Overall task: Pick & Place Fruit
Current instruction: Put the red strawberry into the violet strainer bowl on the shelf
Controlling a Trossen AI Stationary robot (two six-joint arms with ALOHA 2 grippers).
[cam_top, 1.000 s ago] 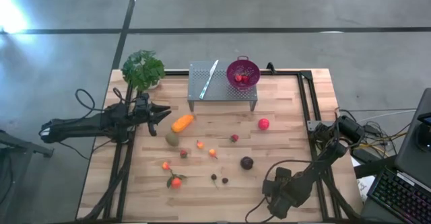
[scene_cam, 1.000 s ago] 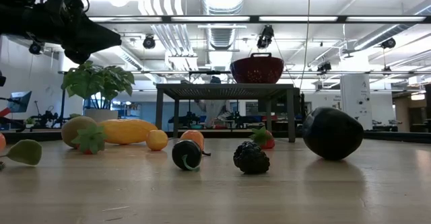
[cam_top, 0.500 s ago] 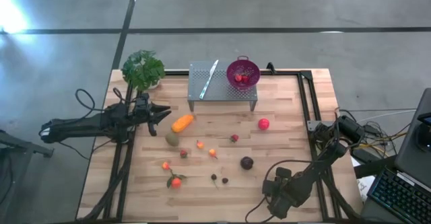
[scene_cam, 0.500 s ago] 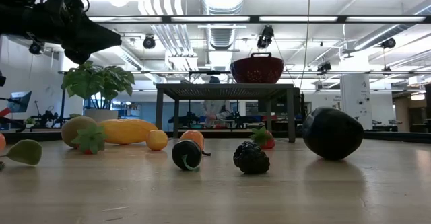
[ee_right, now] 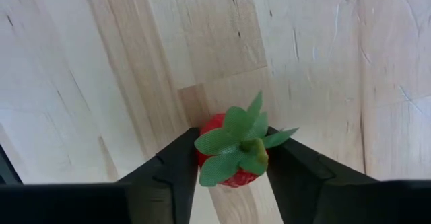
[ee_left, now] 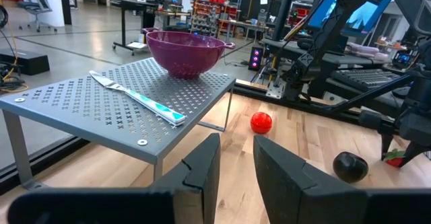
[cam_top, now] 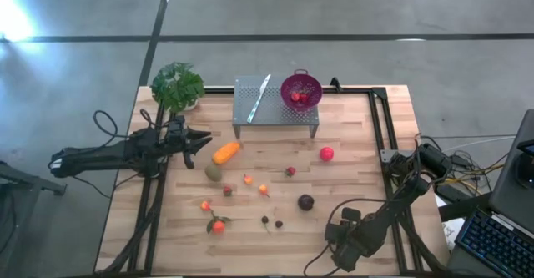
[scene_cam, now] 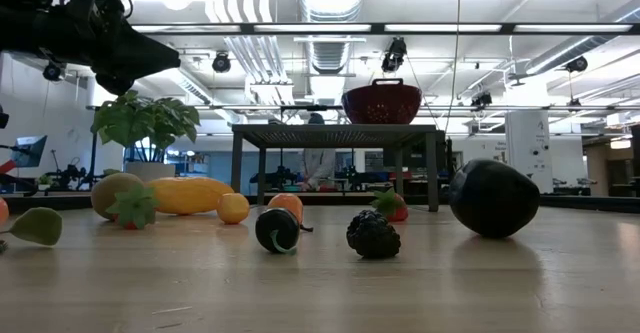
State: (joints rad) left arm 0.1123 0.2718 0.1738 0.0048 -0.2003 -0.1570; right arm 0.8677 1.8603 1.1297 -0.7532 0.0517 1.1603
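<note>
Landmark: the perforated metal stand [cam_top: 276, 106] at the back of the bench [cam_top: 350, 169].
On the stand: a purple colander [cam_top: 301, 90] with red pieces inside, and a knife [cam_top: 259, 97] lying beside it.
Leafy plant [cam_top: 176, 86]: at the bench corner, left of the stand.
Left hand [cam_top: 203, 139]: hovers above the bench, left of and in front of the stand; its fingers [ee_left: 202, 173] stand a narrow gap apart, pinching nothing.
Orange fruit [cam_top: 225, 153]: just in front of the stand's left leg, close to the left hand; an olive-green one [cam_top: 214, 172] lies beside it.
Red ball [cam_top: 326, 154]: in front of the stand's right leg.
Dark purple ball [cam_top: 306, 202]: farther forward from the stand.
Small pieces: scattered across the bench in front of the stand.
Right hand [ee_right: 232, 173]: far from the stand, at the bench's front right; its fingers [ee_right: 168, 173] press on either side of a strawberry [ee_right: 232, 150] with green leaves.
</note>
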